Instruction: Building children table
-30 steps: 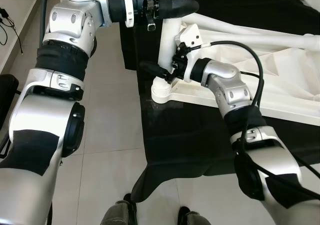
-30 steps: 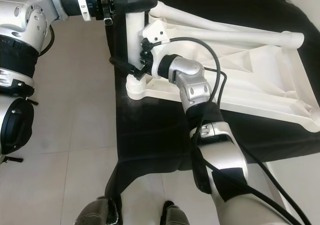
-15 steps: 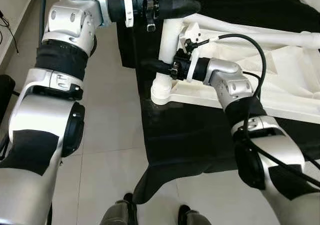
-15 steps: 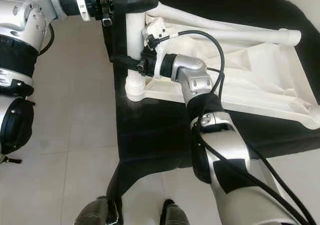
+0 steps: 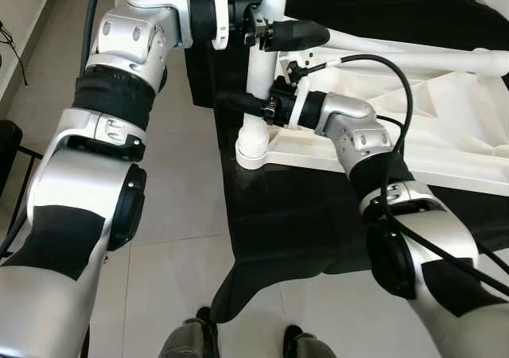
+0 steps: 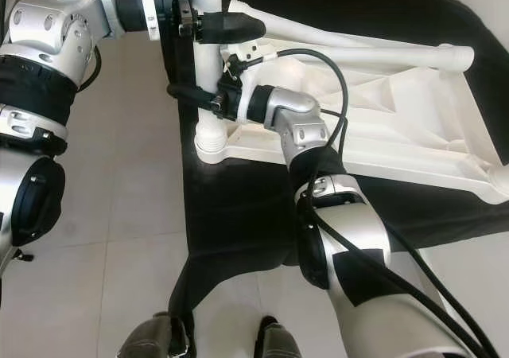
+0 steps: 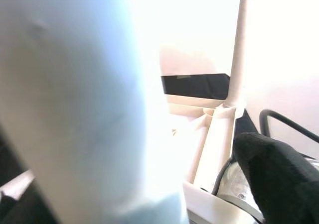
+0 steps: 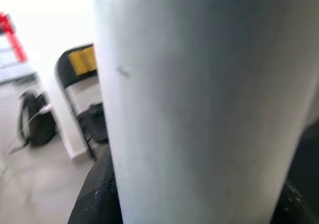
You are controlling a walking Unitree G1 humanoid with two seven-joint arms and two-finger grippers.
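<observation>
Two grippers on one white leg (image 5: pixel 262 64), stacked: left gripper (image 5: pixel 274 33) high on it, right gripper (image 5: pixel 253 105) lower, just above the socket collar (image 5: pixel 254 145).

Left fingers (image 5: pixel 298 33) straddle the leg, one black finger showing on the near side, the rest behind the tube. In the left wrist view the leg (image 7: pixel 89 109) sits right against the lens with one finger (image 7: pixel 281 181) beside it. Reads as open around the leg.

Right fingers (image 5: pixel 238 102) stick out past the leg on the robot's left side and look wrapped round it. In the right wrist view the leg (image 8: pixel 199 99) runs between dark finger bases. Looks like a pinch, though I can't see pad contact directly.

Leg is upright, foot in the corner socket of the upturned tabletop (image 5: pixel 461 127), which lies on black cloth (image 5: pixel 278 215) over the desk, corner near the cloth's edge above the tile floor (image 5: pixel 175 199).

Risks, my judgement:
- Grippers pulling off-axis against each other cocks the leg, so it binds or cross-threads in the collar.
- Side load on that corner could drag the tabletop towards the edge.
- Smooth tube, so the fingers may slip on a twist.
- Right arm's cable (image 5: pixel 398 79) loops near the work and could snag.
</observation>
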